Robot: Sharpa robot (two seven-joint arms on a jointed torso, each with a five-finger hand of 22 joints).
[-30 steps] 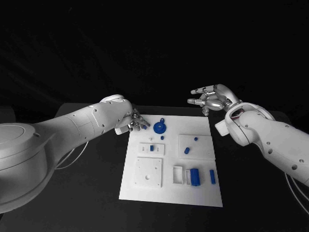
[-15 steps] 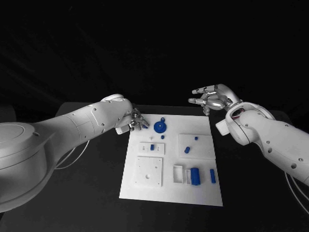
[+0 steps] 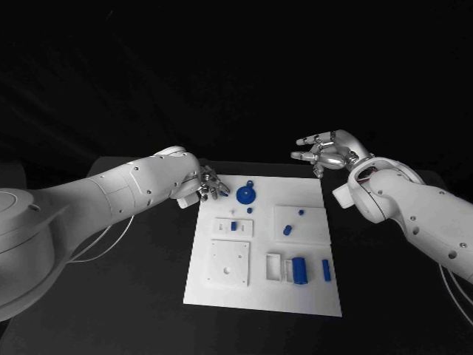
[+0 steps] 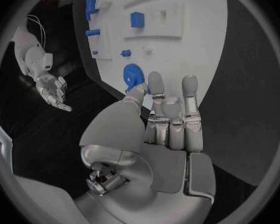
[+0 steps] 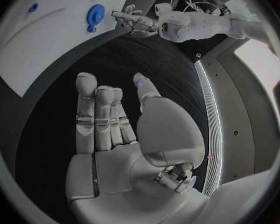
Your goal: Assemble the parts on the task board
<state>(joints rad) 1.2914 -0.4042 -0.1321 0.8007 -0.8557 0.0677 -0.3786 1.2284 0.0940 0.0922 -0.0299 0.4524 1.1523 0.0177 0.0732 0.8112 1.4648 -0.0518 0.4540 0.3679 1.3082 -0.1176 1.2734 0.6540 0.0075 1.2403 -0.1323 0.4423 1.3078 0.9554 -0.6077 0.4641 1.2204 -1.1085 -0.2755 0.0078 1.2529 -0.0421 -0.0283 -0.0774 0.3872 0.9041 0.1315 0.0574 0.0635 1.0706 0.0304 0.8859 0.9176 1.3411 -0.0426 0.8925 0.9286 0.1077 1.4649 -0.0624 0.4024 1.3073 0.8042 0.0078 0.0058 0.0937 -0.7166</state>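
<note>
Head view gives you the clearest layout: the task board [image 3: 263,248] lies flat on the black table [image 3: 140,251], and everything else is best placed against it. At its far end, toward the left corner, sits the blue gear [image 3: 246,196], a round toothed disc lying flat. Your left hand [image 3: 208,185] hovers just beside that corner, next to the gear without touching it. In the left wrist view its fingers [image 4: 190,92] are extended and slightly apart, holding a small blue piece between thumb and finger, with the gear [image 4: 132,75] just past the fingertips.

Your right hand [image 3: 327,151] hangs beyond the board's far right corner, apart from it, fingers spread and empty; the right wrist view confirms an open palm [image 5: 124,134] with nothing in it.

Toward the board's near end, a blue block [image 3: 299,269] and a slim blue bar [image 3: 325,269] sit side by side; small blue pegs [image 3: 286,229] stand nearer the middle.

As for handling, the gear looks like a light, rigid plastic piece, probably smooth and a little slippery on its faces. Lying flat, it offers little to get under, so you should likely pinch it across the toothed rim, thumb opposite a finger, where the teeth give some bite. Squeeze gently; it needs little force and could skate across the board if nudged sideways.
</note>
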